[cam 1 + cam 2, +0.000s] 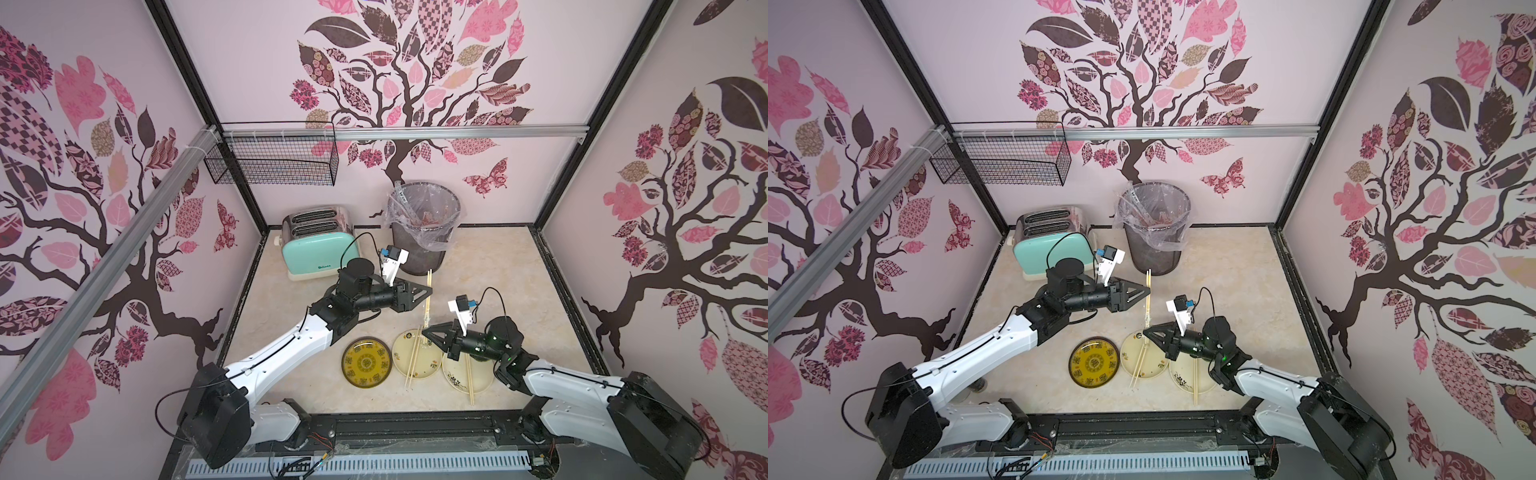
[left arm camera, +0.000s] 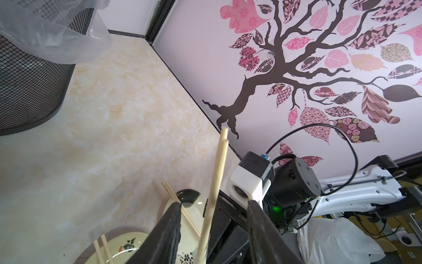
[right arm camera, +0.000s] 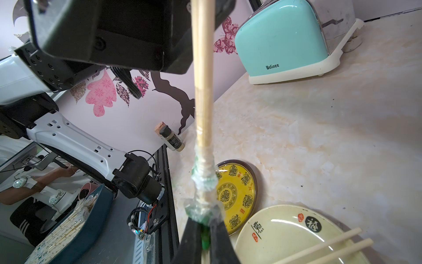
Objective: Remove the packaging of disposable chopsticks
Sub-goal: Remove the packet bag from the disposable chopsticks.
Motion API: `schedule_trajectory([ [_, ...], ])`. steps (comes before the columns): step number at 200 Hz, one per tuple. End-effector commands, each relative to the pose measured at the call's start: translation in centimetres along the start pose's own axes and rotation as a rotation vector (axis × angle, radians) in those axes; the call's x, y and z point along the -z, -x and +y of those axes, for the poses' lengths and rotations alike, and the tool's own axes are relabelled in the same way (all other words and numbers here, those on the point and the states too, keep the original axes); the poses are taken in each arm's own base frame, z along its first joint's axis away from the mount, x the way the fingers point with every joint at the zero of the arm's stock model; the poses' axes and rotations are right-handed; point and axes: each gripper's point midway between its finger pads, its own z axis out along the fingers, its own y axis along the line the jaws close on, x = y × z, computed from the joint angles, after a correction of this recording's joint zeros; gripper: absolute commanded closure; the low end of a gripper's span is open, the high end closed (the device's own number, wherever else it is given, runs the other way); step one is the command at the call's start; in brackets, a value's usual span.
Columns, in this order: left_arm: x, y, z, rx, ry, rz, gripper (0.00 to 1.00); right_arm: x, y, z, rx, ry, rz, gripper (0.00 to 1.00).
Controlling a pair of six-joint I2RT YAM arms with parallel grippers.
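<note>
Between your two grippers, in front of the bin (image 1: pixel 424 232), a pair of chopsticks (image 1: pixel 427 299) spans from one gripper to the other, its far end pointing toward the bin.

Your left gripper (image 2: pixel 212 203) has its jaws apart, one on either side of the sticks, clamping nothing. Your right gripper (image 3: pixel 203 228) is closed on the wrapper (image 3: pixel 203 180). The wrapper is bunched into a crumpled, green-printed wad round the near end of the sticks, over the cream plate (image 1: pixel 401 353). A bare pair (image 1: pixel 412 365) lies on that plate. The yellow plate (image 1: pixel 365 361) carries none.

Finding: stripping is not complete, because the wrapper sits on the tips.

Risks, in my judgement:
- **Dropping:** With the left jaws apart, only the wad retains the sticks. They may tip out, drop onto the table, or knock the bare pair below.
- **Dragging:** If you pull with the right arm now, the sticks will likely travel with the wrapper rather than slide free.
- **Snagging:** The wad looks tight and may snag or tear.

Clamp the sticks before you pull.
</note>
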Motion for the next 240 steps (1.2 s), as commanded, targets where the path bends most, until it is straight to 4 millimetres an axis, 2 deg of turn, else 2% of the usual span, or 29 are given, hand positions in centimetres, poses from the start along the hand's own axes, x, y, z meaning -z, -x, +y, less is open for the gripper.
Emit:
schedule_trajectory([
  [1, -0.6, -0.1, 0.4, -0.021, -0.006, 0.026, 0.63, -0.2, 2.1, 1.1, 0.047, 0.027, -0.053, 1.00],
  [23, -0.8, -1.2, 0.9, 0.009, -0.009, 0.050, 0.75, 0.0, 2.3, 1.2, 0.054, 0.023, -0.065, 1.00],
  [54, -0.6, -3.0, 1.4, 0.052, -0.006, 0.070, 0.84, 0.2, 2.5, 1.2, 0.056, 0.015, -0.078, 1.00],
  [91, -1.0, -6.6, 1.2, 0.092, -0.008, 0.134, 0.86, 0.3, 2.6, 1.1, 0.059, 0.007, -0.087, 1.00],
  [126, -1.2, -9.1, 1.2, 0.124, 0.003, 0.171, 0.91, 0.4, 2.7, 1.0, 0.056, -0.001, -0.093, 1.00],
  [163, -1.4, -11.9, 1.3, 0.175, 0.004, 0.224, 0.88, 0.5, 2.8, 0.9, 0.060, -0.009, -0.104, 1.00],
  [195, -1.1, -12.2, 1.2, 0.184, -0.002, 0.207, 0.87, 0.6, 2.9, 0.8, 0.061, -0.015, -0.109, 1.00],
  [240, -1.2, -13.6, 1.3, 0.211, -0.006, 0.232, 0.84, 0.7, 3.0, 0.8, 0.064, -0.020, -0.117, 1.00],
])
